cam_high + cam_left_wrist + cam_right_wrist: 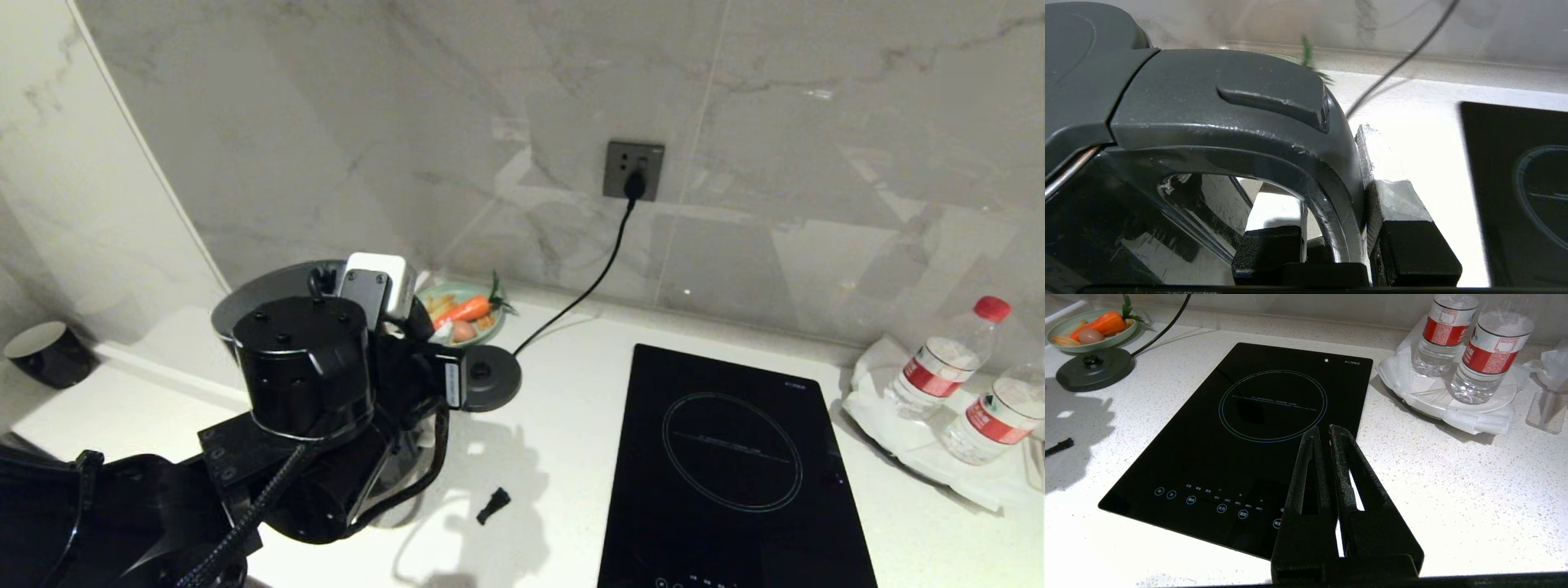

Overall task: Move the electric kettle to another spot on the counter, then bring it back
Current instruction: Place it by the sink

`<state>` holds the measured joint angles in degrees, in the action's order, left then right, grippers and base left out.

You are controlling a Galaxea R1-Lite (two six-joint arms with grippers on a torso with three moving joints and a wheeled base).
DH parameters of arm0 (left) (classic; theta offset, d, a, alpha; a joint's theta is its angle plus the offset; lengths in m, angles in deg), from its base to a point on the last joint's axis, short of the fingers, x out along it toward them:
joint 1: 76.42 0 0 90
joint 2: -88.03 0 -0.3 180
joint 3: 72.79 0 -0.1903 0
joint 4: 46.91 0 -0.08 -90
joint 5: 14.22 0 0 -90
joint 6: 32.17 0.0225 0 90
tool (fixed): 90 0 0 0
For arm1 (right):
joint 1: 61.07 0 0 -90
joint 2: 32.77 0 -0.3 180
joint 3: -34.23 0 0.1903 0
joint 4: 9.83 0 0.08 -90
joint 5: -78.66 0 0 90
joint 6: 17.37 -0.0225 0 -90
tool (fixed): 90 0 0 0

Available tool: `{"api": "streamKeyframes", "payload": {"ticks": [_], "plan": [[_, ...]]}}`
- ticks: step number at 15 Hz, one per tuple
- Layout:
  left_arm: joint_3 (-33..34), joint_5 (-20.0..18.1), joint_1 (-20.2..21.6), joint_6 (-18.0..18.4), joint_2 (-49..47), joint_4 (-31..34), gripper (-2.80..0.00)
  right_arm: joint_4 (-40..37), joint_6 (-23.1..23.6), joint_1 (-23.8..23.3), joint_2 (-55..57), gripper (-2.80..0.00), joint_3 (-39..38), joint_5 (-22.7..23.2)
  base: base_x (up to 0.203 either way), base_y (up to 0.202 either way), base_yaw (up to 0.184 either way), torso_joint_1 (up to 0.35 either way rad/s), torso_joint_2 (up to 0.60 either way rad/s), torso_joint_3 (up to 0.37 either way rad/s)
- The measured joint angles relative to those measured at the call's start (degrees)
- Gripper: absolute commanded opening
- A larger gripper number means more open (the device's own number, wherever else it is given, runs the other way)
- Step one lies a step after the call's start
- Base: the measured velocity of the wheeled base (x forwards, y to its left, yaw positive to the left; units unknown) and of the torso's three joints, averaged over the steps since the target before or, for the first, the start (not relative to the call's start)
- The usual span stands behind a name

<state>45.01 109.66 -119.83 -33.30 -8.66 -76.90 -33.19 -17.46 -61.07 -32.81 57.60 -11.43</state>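
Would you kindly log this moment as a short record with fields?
kettle: handle clamped by left gripper, beside the base
left gripper: shut on kettle handle, at counter's left
right gripper: shut, empty, over cooktop
base: bare on counter, cord plugged into wall socket
bowl: carrot inside, behind base
bottles: two, on the right
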Motion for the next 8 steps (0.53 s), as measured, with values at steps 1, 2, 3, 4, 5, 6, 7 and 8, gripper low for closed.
{"api": "streamKeyframes", "payload": {"ticks": [1, 2, 3, 4, 5, 6, 7, 8], "plan": [[0.1, 0.0, -0.2, -0.7, 0.0, 0.0, -2.80, 0.0, 0.0, 0.0, 0.0, -2.80, 0.0, 0.0, 0.000, 0.000, 0.000, 0.000, 0.00, 0.000], [0.4, 0.0, -0.1, -1.3, 0.1, -0.1, -2.80, 0.0, 0.0, 0.0, 0.0, -2.80, 0.0, 0.0, 0.000, 0.000, 0.000, 0.000, 0.00, 0.000], [1.0, -0.3, 0.4, -1.8, 0.3, -0.2, -2.80, 0.0, 0.0, 0.0, 0.0, -2.80, 0.0, 0.0, 0.000, 0.000, 0.000, 0.000, 0.00, 0.000], [1.7, -0.3, 1.2, -1.9, 0.5, -0.1, -2.80, 0.0, 0.0, 0.0, 0.0, -2.80, 0.0, 0.0, 0.000, 0.000, 0.000, 0.000, 0.00, 0.000], [1.9, -0.3, 1.7, -2.0, 0.7, -0.1, -2.80, 0.0, 0.0, 0.0, 0.0, -2.80, 0.0, 0.0, 0.000, 0.000, 0.000, 0.000, 0.00, 0.000], [2.2, -0.4, 2.0, -1.9, 0.8, -0.1, -2.80, 0.0, 0.0, 0.0, 0.0, -2.80, 0.0, 0.0, 0.000, 0.000, 0.000, 0.000, 0.00, 0.000], [2.4, -0.6, 2.0, -1.9, 0.8, -0.2, -2.80, 0.0, 0.0, 0.0, 0.0, -2.80, 0.0, 0.0, 0.000, 0.000, 0.000, 0.000, 0.00, 0.000], [2.5, -0.6, 2.0, -2.1, 0.7, -0.2, -2.80, 0.0, 0.0, 0.0, 0.0, -2.80, 0.0, 0.0, 0.000, 0.000, 0.000, 0.000, 0.00, 0.000]]}}
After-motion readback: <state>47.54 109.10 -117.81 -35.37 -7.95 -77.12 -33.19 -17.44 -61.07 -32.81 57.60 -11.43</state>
